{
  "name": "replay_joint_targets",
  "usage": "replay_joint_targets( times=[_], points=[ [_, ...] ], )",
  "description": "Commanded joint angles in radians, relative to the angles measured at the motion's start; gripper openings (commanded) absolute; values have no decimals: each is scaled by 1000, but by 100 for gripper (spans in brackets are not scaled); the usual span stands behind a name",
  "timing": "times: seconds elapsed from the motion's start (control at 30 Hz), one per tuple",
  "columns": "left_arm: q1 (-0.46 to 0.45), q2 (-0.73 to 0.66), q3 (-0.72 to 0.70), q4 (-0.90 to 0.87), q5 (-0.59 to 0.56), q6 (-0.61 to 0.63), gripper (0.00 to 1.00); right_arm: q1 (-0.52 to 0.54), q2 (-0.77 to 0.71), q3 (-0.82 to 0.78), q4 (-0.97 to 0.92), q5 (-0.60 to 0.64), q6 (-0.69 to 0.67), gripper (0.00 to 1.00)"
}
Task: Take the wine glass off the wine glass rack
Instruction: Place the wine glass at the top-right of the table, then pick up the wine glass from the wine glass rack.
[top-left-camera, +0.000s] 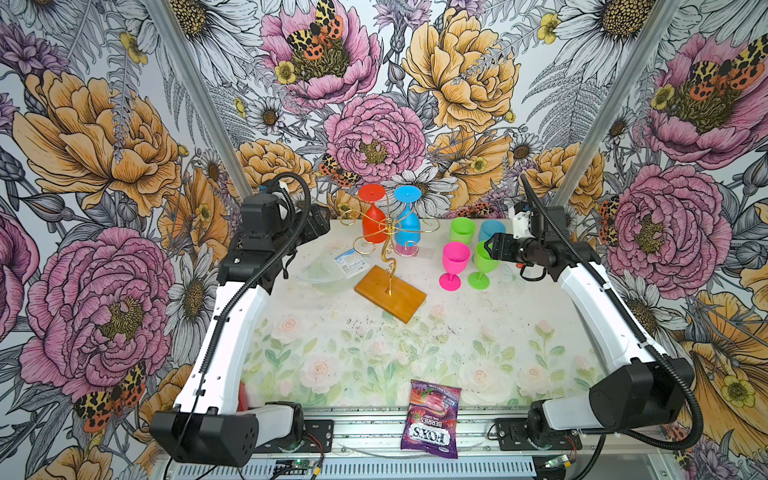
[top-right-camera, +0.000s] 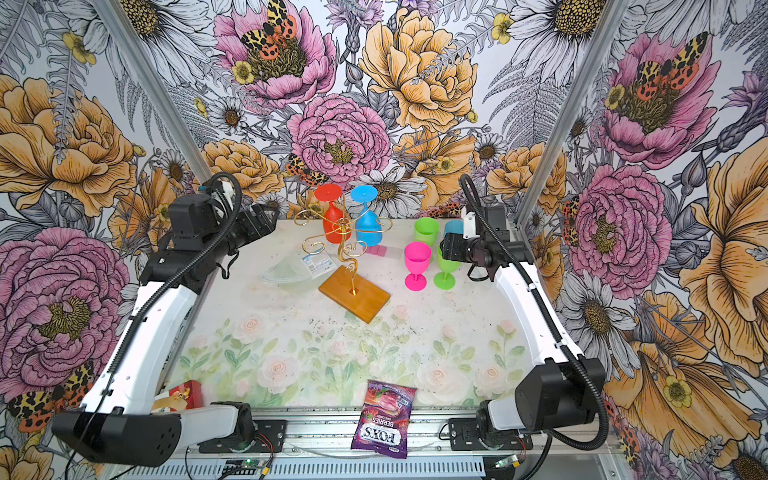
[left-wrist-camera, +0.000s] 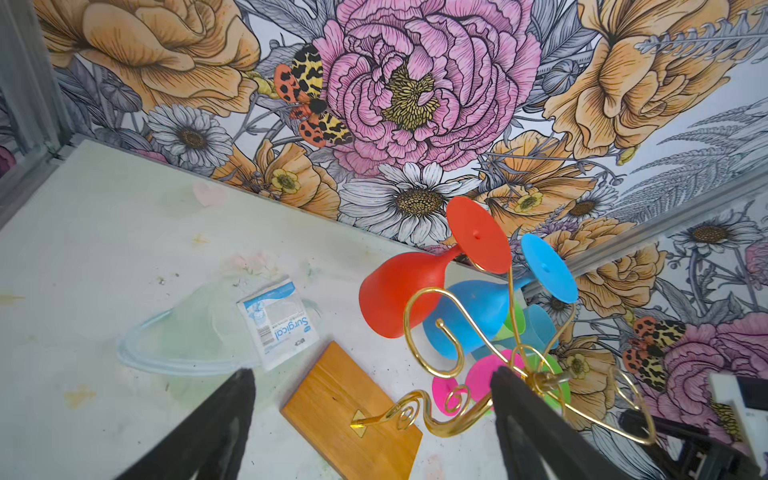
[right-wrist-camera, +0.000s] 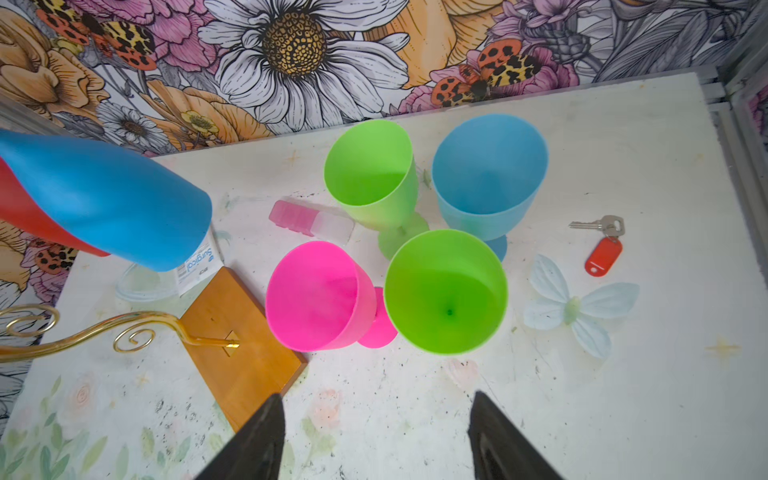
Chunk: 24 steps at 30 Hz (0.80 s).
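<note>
The left arm (top-left-camera: 224, 353) and right arm (top-left-camera: 590, 303) are built alike: long white moulded shells dotted with small dark holes, joined by chunky black joint housings (top-left-camera: 203, 436). A black ribbed cable conduit (top-left-camera: 251, 286) runs along each arm. A white plastic bracket (top-left-camera: 519, 222) sits by the right wrist. Thin red and black wires (top-left-camera: 318, 444) trail at the black base mounts. The left gripper (left-wrist-camera: 372, 370) and right gripper (right-wrist-camera: 377, 394) each carry two matte black wedge fingers (right-wrist-camera: 253, 444), tapering to blunt tips.
</note>
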Motion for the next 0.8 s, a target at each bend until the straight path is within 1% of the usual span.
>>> replay_joint_targets(
  times=[0.0, 0.13, 0.27, 0.33, 0.5, 0.67, 0.77],
  points=[
    [28, 84, 96, 22, 131, -79, 87, 12, -45, -37, 10, -91, -25, 71],
    [55, 214, 227, 33, 240, -111, 79, 23, -74, -76, 11, -132, -52, 72],
    [78, 360, 370, 33, 385, -173, 65, 39, -92, -101, 11, -158, -69, 72],
    [78, 421, 424, 33, 442, -191, 61, 43, -107, -111, 11, -171, -72, 72],
    [73, 538, 484, 33, 518, -234, 61, 49, -142, -118, 11, -196, -74, 72],
    [50, 574, 493, 33, 546, -238, 60, 52, -177, -112, 12, -233, -66, 72],
    [37, 590, 505, 33, 570, -240, 57, 55, -189, -108, 13, -240, -60, 72]
  ],
)
